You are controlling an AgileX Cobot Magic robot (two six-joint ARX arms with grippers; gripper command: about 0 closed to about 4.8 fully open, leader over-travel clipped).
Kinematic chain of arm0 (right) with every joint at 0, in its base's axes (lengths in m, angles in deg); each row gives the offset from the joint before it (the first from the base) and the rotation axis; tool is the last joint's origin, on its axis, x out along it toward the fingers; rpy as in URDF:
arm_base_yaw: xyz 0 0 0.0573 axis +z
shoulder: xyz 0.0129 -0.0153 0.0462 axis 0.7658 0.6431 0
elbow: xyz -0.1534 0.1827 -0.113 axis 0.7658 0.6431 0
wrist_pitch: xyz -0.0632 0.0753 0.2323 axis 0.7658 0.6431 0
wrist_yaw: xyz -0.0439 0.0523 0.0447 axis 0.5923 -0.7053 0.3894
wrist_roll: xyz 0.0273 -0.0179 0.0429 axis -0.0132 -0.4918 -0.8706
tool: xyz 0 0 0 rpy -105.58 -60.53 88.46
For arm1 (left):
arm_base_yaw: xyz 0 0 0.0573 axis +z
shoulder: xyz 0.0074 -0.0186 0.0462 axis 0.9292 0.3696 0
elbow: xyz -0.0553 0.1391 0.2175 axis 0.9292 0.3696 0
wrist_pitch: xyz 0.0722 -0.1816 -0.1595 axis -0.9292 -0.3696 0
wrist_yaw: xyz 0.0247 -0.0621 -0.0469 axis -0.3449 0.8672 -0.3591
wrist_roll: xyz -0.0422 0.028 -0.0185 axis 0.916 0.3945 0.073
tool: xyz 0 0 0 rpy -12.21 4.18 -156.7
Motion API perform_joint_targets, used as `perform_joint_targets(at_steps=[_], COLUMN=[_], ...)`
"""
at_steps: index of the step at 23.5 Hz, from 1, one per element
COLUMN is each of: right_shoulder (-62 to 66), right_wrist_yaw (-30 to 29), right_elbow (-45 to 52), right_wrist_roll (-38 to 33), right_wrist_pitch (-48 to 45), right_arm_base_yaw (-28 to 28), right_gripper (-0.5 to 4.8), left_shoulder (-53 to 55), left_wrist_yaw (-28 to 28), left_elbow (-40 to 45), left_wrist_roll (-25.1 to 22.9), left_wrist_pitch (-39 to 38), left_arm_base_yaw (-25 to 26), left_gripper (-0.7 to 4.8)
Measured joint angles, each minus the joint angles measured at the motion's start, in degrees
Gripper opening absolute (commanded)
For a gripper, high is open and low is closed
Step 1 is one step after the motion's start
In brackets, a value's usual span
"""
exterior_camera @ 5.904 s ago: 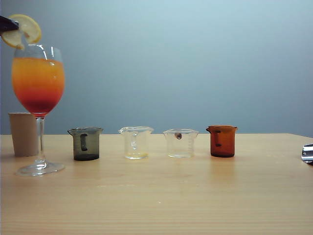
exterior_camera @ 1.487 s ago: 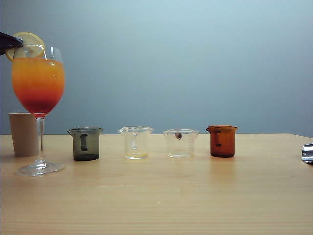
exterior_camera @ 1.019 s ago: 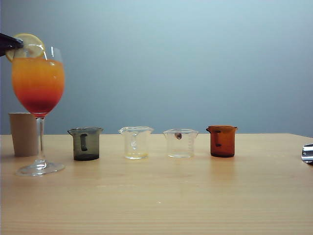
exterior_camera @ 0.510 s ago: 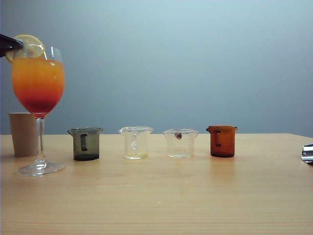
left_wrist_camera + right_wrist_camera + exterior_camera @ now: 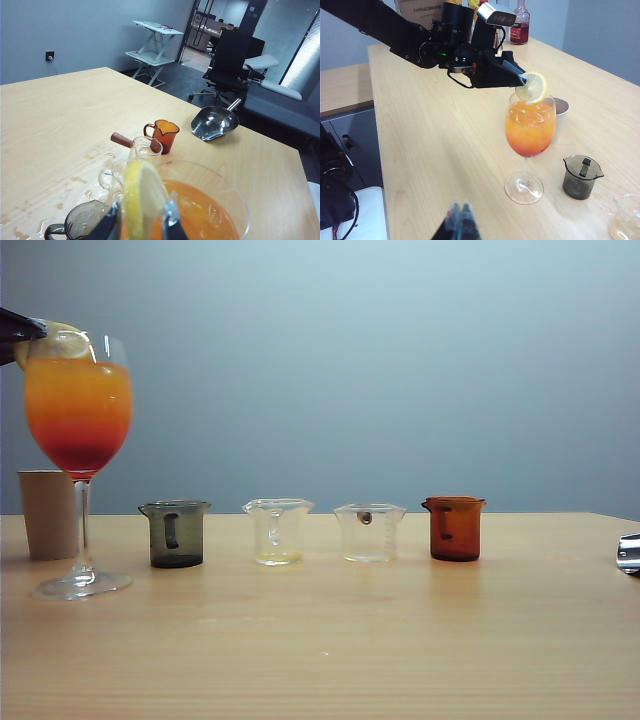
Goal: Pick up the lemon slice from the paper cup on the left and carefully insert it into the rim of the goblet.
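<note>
The goblet [image 5: 78,410] stands at the table's far left, its drink orange above and red below. The lemon slice [image 5: 60,340] sits on edge on the goblet's rim, low against the glass. My left gripper [image 5: 25,328] reaches in from the left at rim height. In the left wrist view its dark fingers [image 5: 112,226] stand apart on either side of the lemon slice [image 5: 142,197], with a gap on one side, so my left gripper [image 5: 142,225] is open. The paper cup [image 5: 47,512] stands behind the goblet. My right gripper [image 5: 460,216] hovers shut over bare table, away from the goblet [image 5: 530,127].
A dark grey beaker [image 5: 176,533], two clear beakers [image 5: 277,531] [image 5: 369,532] and an amber beaker [image 5: 454,528] stand in a row right of the goblet. A metal scoop [image 5: 214,122] lies near the table's far edge. Wet patches [image 5: 75,180] mark the wood.
The left gripper's jaws have parted from the lemon slice. The slice has sunk a little lower onto the goblet's rim. The right arm has not moved.
</note>
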Motion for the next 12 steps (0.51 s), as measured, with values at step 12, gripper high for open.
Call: perform_joint_targets(at_steps=[12], right_shoulder=[0.0], right_wrist_yaw=[0.0], right_elbow=[0.0], right_wrist_roll=[0.0], right_wrist_pitch=[0.0], right_arm_base_yaw=[0.0], right_gripper=[-0.05], left_shoulder=[0.0], left_wrist_yaw=[-0.94], left_elbow=[0.0], left_wrist_roll=[0.0], left_wrist_pitch=[2.91], left_arm_base_yaw=[0.0], left_gripper=[1.88])
